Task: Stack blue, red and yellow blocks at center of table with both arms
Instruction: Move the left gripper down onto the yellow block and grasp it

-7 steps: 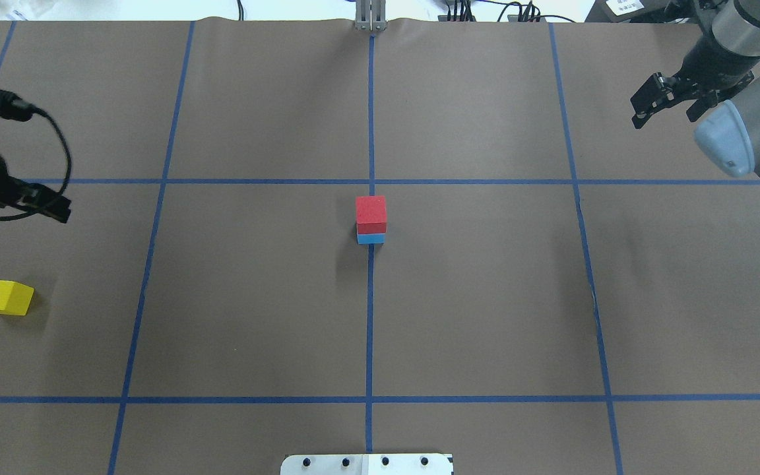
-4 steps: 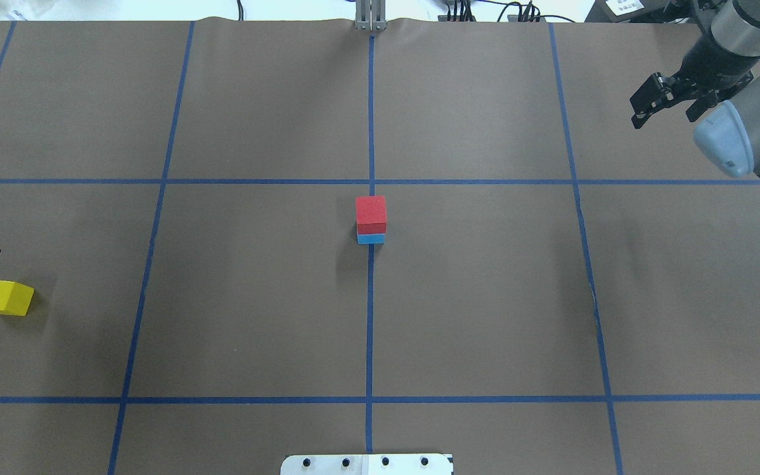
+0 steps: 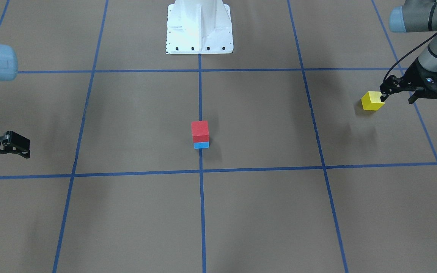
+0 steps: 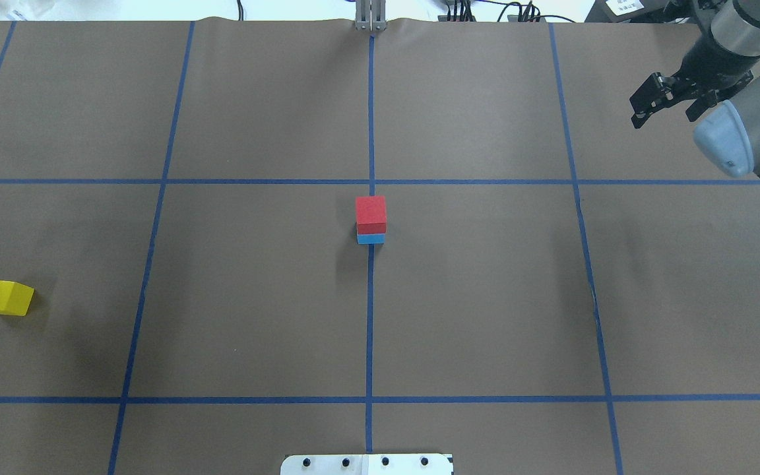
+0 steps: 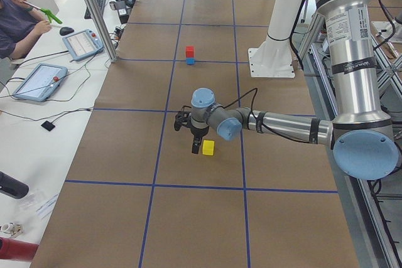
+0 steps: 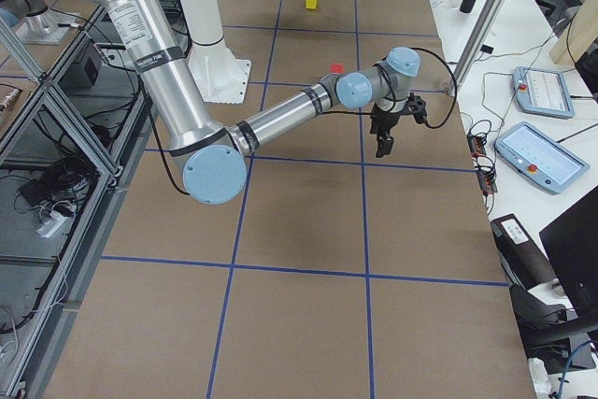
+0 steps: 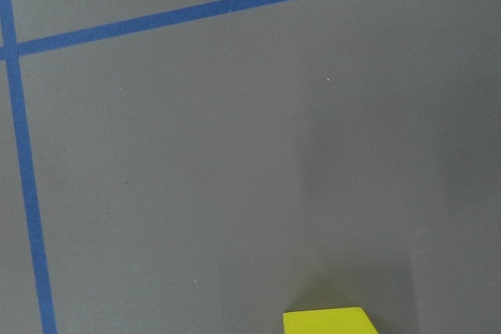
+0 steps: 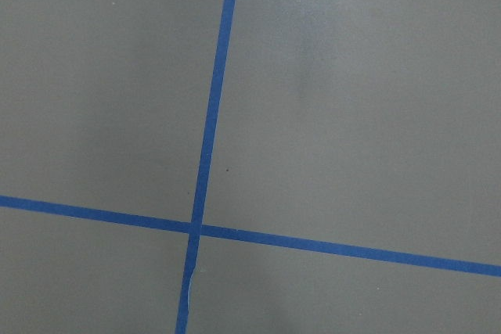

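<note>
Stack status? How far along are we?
Done: the red block sits on the blue block on the center tape line. In hand: nothing yet; the left pincer is open beside the yellow block, not gripping it. The right pincer is open, empty, far away. Left: grasp the yellow block and set it on red.

A red block (image 4: 371, 211) sits squarely on a blue block (image 4: 371, 239), the pair upright at the middle of the table (image 4: 485, 297). The yellow block (image 4: 4, 297) lies alone near the table's left edge, well apart, turned slightly askew.
</note>
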Controlling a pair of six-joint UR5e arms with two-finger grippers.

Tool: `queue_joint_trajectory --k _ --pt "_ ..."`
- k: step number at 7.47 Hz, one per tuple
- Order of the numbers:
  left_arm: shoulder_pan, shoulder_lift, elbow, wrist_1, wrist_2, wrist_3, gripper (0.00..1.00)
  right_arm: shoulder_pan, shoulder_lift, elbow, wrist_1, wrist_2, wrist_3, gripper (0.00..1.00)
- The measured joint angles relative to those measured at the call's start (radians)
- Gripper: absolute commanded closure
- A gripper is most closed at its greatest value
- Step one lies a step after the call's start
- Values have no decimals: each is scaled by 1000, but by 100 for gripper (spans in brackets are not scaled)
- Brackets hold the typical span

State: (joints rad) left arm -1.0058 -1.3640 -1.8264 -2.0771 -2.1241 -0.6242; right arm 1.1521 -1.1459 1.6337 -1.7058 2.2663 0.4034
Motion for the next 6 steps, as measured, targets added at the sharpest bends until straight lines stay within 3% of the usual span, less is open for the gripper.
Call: queue_joint_trajectory --k 6 --pt "37 -12 28 -1 -1 -81 0 0 1 0 0 -1 0 1"
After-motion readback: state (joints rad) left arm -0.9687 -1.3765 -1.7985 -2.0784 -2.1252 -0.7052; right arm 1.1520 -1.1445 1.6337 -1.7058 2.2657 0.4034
